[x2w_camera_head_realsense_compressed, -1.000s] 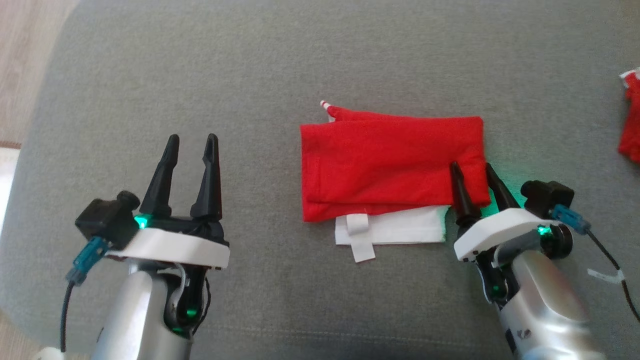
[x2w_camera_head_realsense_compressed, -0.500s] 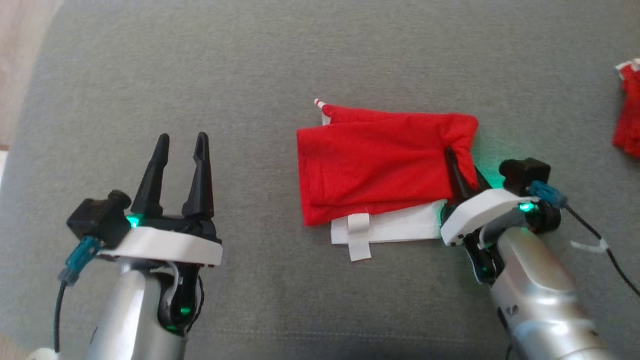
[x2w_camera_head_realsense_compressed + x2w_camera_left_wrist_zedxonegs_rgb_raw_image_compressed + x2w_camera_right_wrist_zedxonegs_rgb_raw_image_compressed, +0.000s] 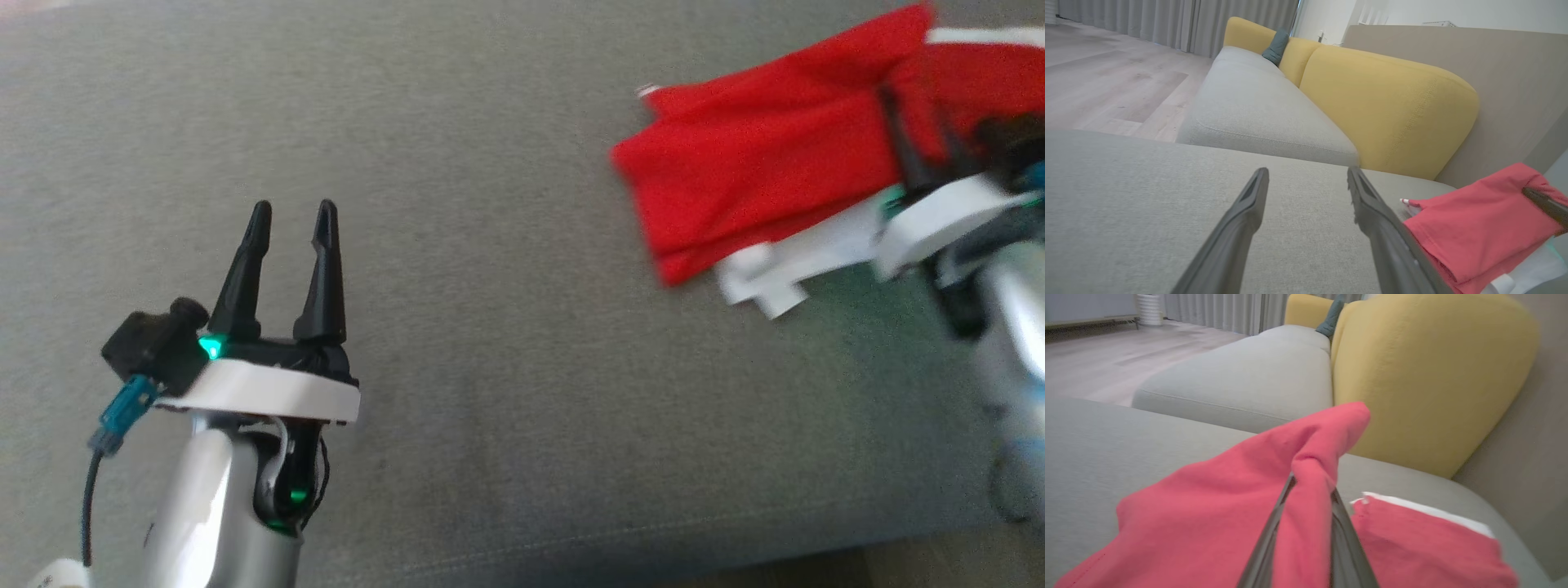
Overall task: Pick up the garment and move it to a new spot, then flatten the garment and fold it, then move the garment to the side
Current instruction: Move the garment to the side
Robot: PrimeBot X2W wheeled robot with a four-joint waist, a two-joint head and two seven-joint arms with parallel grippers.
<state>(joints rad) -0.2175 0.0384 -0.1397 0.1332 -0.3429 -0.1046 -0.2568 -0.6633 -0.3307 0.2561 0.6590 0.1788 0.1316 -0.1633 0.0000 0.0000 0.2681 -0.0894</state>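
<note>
The garment (image 3: pixel 759 163), red shorts folded into a flat packet with white lining along the near edge, is held up off the grey cushion at the upper right of the head view. My right gripper (image 3: pixel 910 122) is shut on its right end, and the cloth bunches up there. In the right wrist view the red fabric (image 3: pixel 1208 514) rises in a peak between my gripper's fingers (image 3: pixel 1312 484). My left gripper (image 3: pixel 294 208) hovers open over bare cushion at the lower left, holding nothing. The left wrist view shows the garment (image 3: pixel 1474 228) to the right of those open fingers (image 3: pixel 1308 171).
The grey sofa cushion (image 3: pixel 490 327) lies beneath everything, and its front edge runs along the bottom. A second red cloth with white trim (image 3: pixel 1425 543) lies just right of the garment. A yellow backrest (image 3: pixel 1392 110) stands behind, with wooden floor (image 3: pixel 1106 81) to the left.
My right gripper has shut on the garment's right end and pulled it to the right, towards the other red cloth. The head view has shifted too. The left gripper stays open but has moved a little.
</note>
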